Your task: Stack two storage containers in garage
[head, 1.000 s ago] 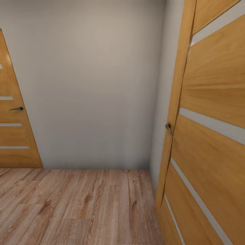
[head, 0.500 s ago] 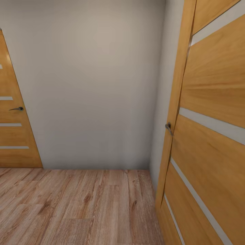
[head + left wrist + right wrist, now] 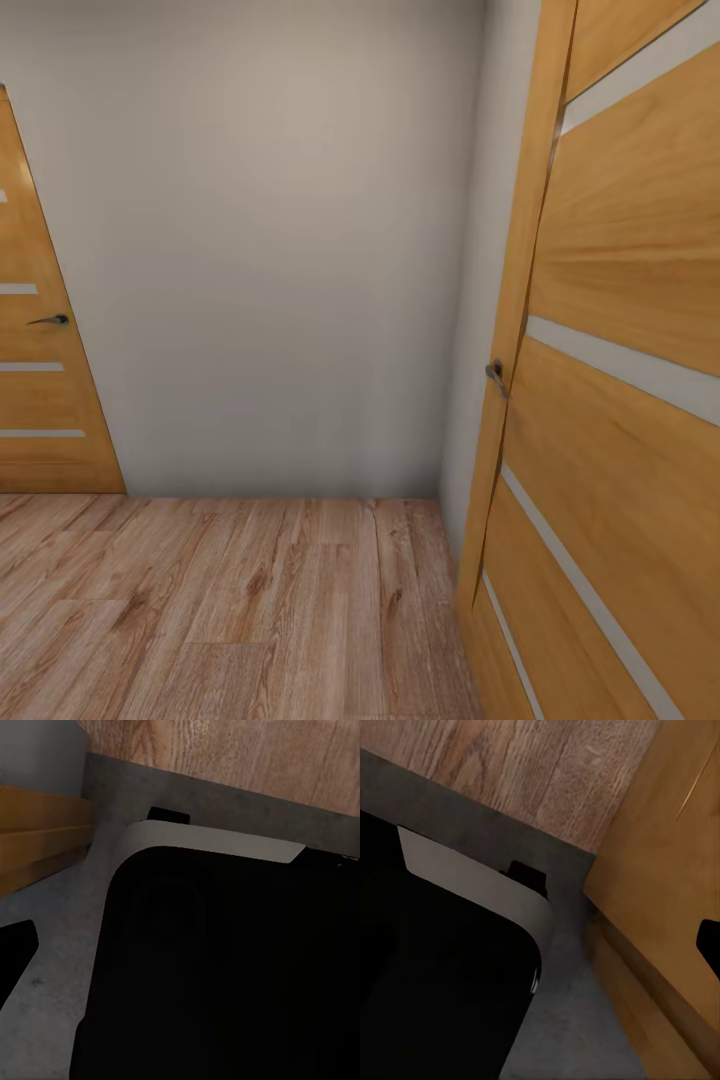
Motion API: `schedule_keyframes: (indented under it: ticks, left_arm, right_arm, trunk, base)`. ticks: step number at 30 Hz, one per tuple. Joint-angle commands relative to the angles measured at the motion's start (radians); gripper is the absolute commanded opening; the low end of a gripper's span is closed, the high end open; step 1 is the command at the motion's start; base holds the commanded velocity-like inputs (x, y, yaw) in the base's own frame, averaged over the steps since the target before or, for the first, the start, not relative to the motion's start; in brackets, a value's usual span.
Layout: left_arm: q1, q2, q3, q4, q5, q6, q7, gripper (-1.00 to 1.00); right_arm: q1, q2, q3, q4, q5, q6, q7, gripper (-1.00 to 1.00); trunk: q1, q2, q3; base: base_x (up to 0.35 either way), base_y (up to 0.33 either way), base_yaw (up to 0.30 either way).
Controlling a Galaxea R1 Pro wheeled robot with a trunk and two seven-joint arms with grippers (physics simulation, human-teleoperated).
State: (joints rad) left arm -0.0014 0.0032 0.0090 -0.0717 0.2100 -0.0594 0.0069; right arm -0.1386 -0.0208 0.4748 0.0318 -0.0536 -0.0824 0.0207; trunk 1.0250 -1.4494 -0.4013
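Observation:
The two storage containers are out of view, and so are the living room and the garage. I face the corner of a small hallway with a light wood plank floor [image 3: 250, 600] and a plain grey wall [image 3: 280, 250]. The left wrist view looks down on my black base [image 3: 225, 967] with its pale rim, and a dark fingertip [image 3: 15, 952] juts in at the edge. In the right wrist view the same black base [image 3: 435, 967] shows, with another dark fingertip [image 3: 709, 945] at the edge. Nothing is held in either view.
An orange wooden door [image 3: 620, 400] with pale stripes stands close on my right, its metal handle [image 3: 495, 375] towards me. A second, similar door [image 3: 40, 400] with a handle [image 3: 50, 320] is at the far left. Plank floor lies between them up to the wall.

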Motion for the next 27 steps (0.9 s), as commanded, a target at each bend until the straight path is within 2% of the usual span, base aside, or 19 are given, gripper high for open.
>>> schedule_keyframes:
  ticks: [1, 5, 8, 15, 22, 27]
  left_arm:
    - [0.000, 0.000, 0.000, 0.000, 0.005, -0.002, 0.001, 1.00]
    - [0.000, 0.000, 0.000, 0.000, 0.005, -0.002, 0.001, 1.00]
    - [0.000, 0.000, 0.000, 0.000, 0.005, -0.002, 0.001, 1.00]
    - [0.000, 0.000, 0.000, 0.000, 0.005, -0.002, 0.001, 1.00]
    - [0.000, -0.001, 0.000, 0.000, 0.005, -0.002, 0.001, 1.00]
    - [0.000, -0.002, 0.000, 0.000, 0.005, -0.002, 0.001, 1.00]
  right_arm:
    - [-0.001, 0.000, 0.005, 0.003, -0.005, -0.006, 0.002, 1.00]
    - [0.007, -0.020, 0.006, 0.003, -0.003, -0.008, 0.001, 1.00]
    - [0.018, -0.026, 0.006, 0.002, -0.002, -0.010, 0.001, 1.00]
    - [0.026, -0.029, 0.006, 0.002, -0.005, -0.012, 0.000, 1.00]
    - [0.027, -0.030, 0.005, 0.002, -0.006, -0.013, 0.000, 1.00]
    - [0.027, -0.031, 0.007, 0.002, -0.006, -0.013, 0.000, 1.00]
  trunk:
    - [0.000, -0.001, -0.001]
    - [0.000, -0.001, -0.001]
    - [0.000, -0.001, -0.001]
    - [0.000, -0.001, -0.001]
    - [0.000, -0.001, -0.001]
    - [0.000, -0.001, -0.001]
  base:
    - [0.000, 0.000, 0.000]
    - [0.000, 0.000, 0.000]
    - [0.000, 0.000, 0.000]
    - [0.000, 0.000, 0.008]
    - [0.000, 0.000, 0.233]
    - [0.000, 0.000, 0.077]
